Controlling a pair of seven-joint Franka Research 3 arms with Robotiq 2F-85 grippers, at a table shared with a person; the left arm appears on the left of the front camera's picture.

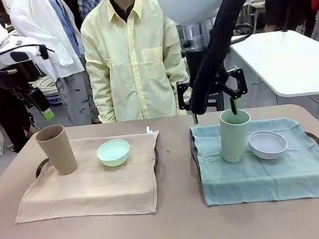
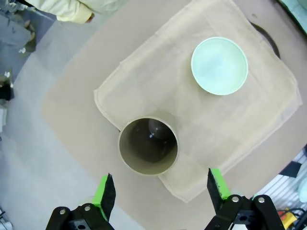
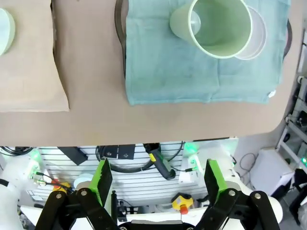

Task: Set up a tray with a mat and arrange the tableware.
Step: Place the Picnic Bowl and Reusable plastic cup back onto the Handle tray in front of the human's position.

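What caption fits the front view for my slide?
Tan cup and mint bowl on beige mat; green cup and pale bowl on teal mat; grippers raised, open.

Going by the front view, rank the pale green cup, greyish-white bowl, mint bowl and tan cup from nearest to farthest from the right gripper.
Right gripper hangs open above the far edge of the green mat.
1. Pale green cup: just below its fingertips.
2. Greyish-white bowl: beside that cup, on its right.
3. Mint bowl: across the gap, on the tan mat.
4. Tan cup: far left end.
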